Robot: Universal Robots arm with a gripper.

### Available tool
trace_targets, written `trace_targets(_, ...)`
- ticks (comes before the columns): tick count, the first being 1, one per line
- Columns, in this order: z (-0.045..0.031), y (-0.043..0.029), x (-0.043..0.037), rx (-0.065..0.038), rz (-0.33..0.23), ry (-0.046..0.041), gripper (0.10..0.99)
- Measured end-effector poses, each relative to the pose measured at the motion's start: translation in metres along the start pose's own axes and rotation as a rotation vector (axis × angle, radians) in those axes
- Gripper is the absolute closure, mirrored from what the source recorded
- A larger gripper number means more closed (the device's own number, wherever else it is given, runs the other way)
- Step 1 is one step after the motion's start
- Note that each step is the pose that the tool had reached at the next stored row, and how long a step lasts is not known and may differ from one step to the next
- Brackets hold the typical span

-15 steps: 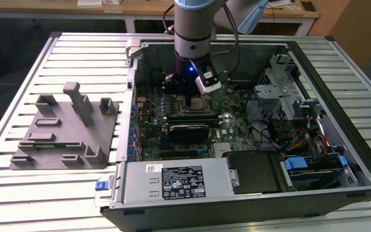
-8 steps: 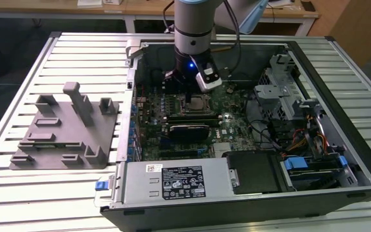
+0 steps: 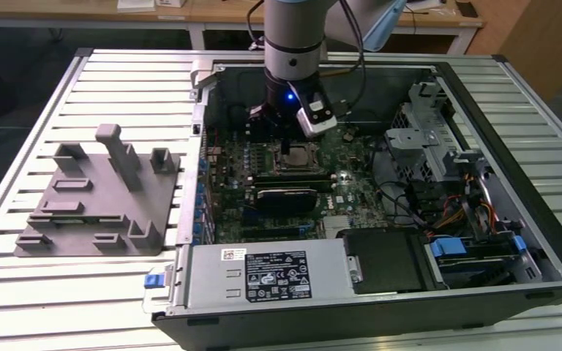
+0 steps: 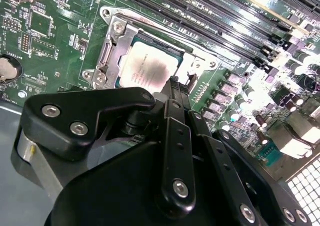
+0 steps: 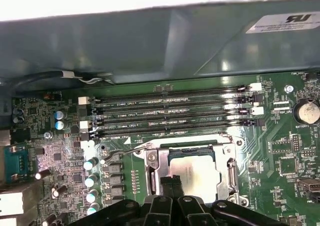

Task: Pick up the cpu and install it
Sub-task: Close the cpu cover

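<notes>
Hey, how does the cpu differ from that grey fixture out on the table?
The cpu is small, flat and silvery; the grey fixture is far larger, with upright posts. The cpu lies in the socket inside the computer case; the grey fixture stands on the slatted table outside it. Both are grey-toned.

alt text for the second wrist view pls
The silvery cpu lies in its metal-framed socket on a green motherboard, with the black end effector poised right at its edge. Dark memory slots run beside the socket.

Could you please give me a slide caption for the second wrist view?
Gripper poised at the edge of the cpu, which lies in the motherboard socket.
</notes>
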State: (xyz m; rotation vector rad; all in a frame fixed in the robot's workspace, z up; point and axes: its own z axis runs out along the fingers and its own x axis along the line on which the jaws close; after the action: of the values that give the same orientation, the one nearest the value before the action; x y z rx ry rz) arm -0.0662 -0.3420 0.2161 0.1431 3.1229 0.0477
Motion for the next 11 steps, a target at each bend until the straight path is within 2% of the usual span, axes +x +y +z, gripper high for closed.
trace_targets(11,0.0001,0.0007,-0.0082,0.000,0.000,0.0000,0.980)
